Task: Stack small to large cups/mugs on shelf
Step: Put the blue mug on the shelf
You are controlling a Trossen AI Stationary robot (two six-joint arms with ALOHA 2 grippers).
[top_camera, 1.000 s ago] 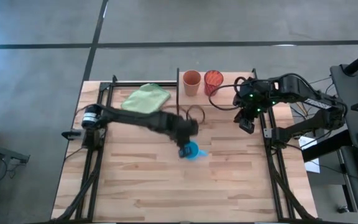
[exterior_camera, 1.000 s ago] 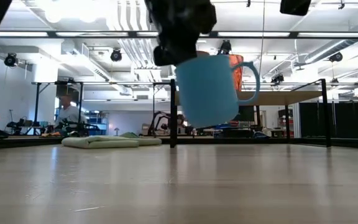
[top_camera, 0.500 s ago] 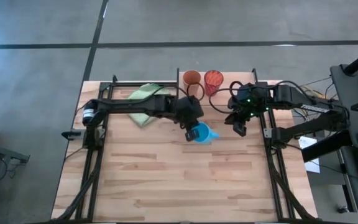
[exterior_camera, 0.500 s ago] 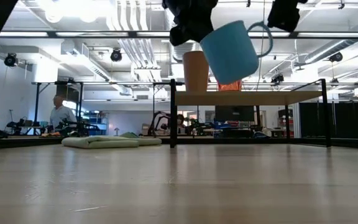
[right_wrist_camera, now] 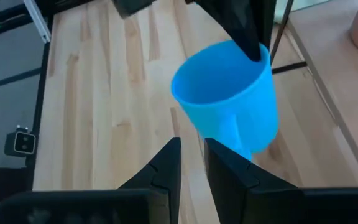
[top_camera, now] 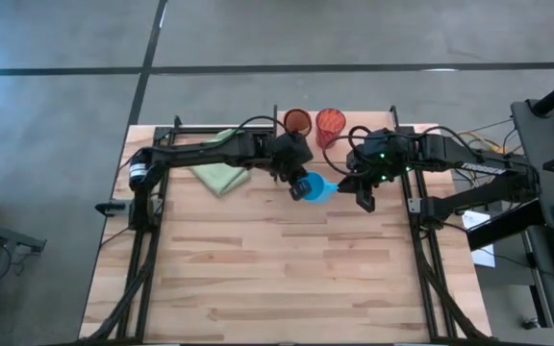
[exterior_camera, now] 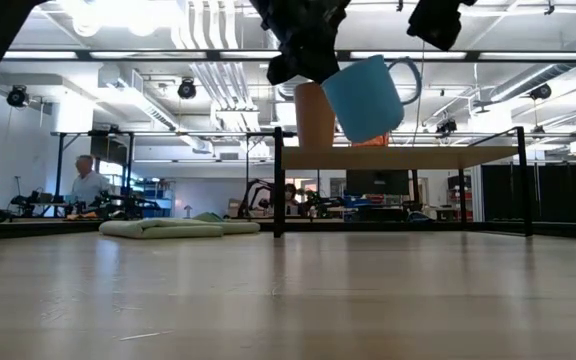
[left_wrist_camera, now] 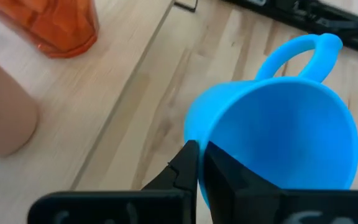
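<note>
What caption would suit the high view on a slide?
Left gripper carries the blue mug by its rim beside the shelf, the right gripper close at the mug's handle side.

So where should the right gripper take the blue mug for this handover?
By the handle. The blue mug hangs tilted, its rim pinched by the left gripper, handle toward the right gripper. Probably come straight in from the right arm's side, fingers astride the loop.

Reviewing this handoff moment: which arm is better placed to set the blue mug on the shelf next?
Right, probably. The left gripper is shut on the blue mug's rim, holding it tilted in the air beside the shelf. The right gripper hangs near the mug's handle, holding nothing.
</note>
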